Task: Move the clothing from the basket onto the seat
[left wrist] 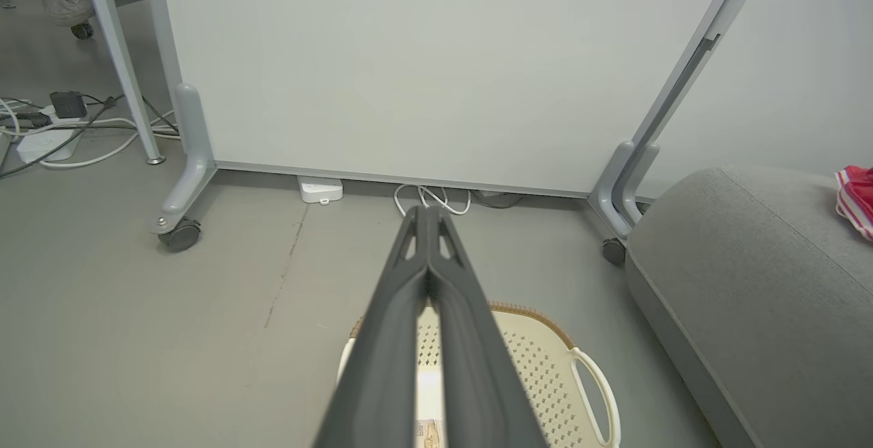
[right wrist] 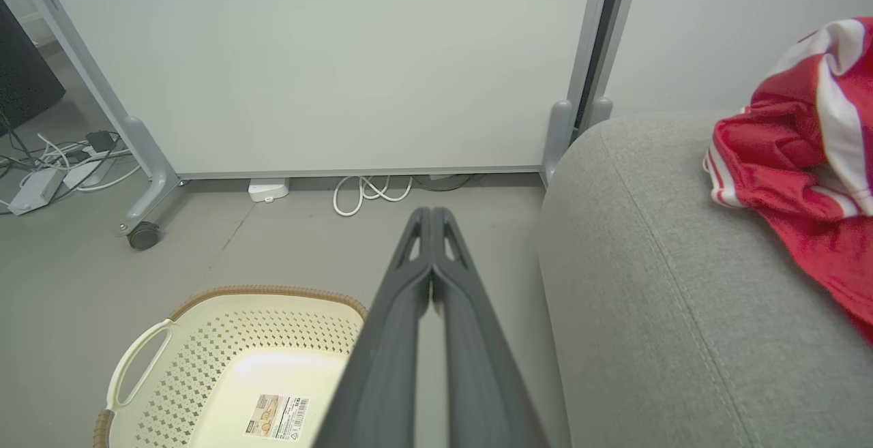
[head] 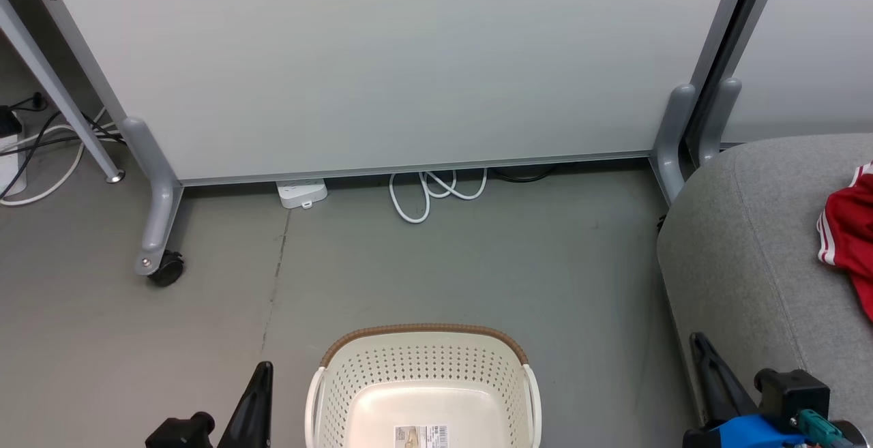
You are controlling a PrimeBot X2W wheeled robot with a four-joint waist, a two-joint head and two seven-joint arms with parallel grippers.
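Note:
The cream basket stands on the floor at the bottom centre, with nothing inside but a label on its bottom. The red clothing with white stripes lies bunched on the grey seat at the right. My left gripper is low, just left of the basket, shut with nothing held. My right gripper is shut and empty between the basket and the seat's front corner. In the left wrist view the left gripper hangs above the basket. The right wrist view shows the right gripper, basket, seat and clothing.
A pale partition panel on grey castor feet stands behind the basket. A white power strip and a coiled white cable lie under it. A table leg and more cables sit at the far left.

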